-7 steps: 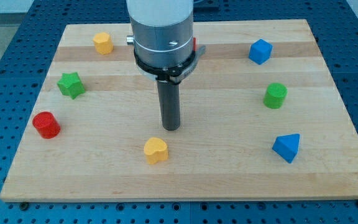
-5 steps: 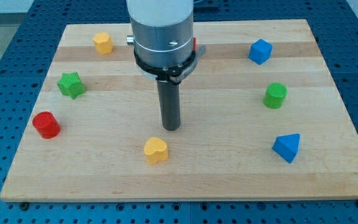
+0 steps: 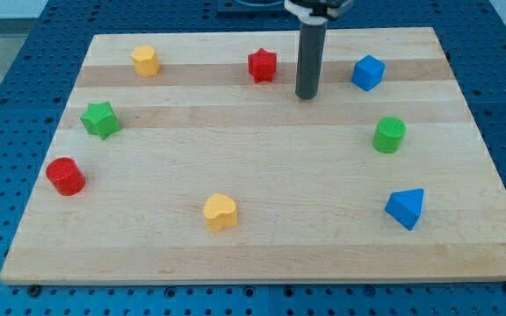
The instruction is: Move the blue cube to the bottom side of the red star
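My tip (image 3: 306,96) rests on the wooden counter (image 3: 262,237), with no hand to open or close. Red star block (image 3: 262,65) lies just left, blue cube block (image 3: 368,72) right, path between clear.

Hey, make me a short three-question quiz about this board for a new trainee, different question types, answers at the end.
1. True or false: my tip touches the blue cube.
2. Which block lies nearest the view's bottom? A) yellow heart B) green cylinder C) red star
3. Fill in: my tip stands between the red star and the blue ____.

Key: 1. False, there is bare board between them. 2. A. 3. cube.
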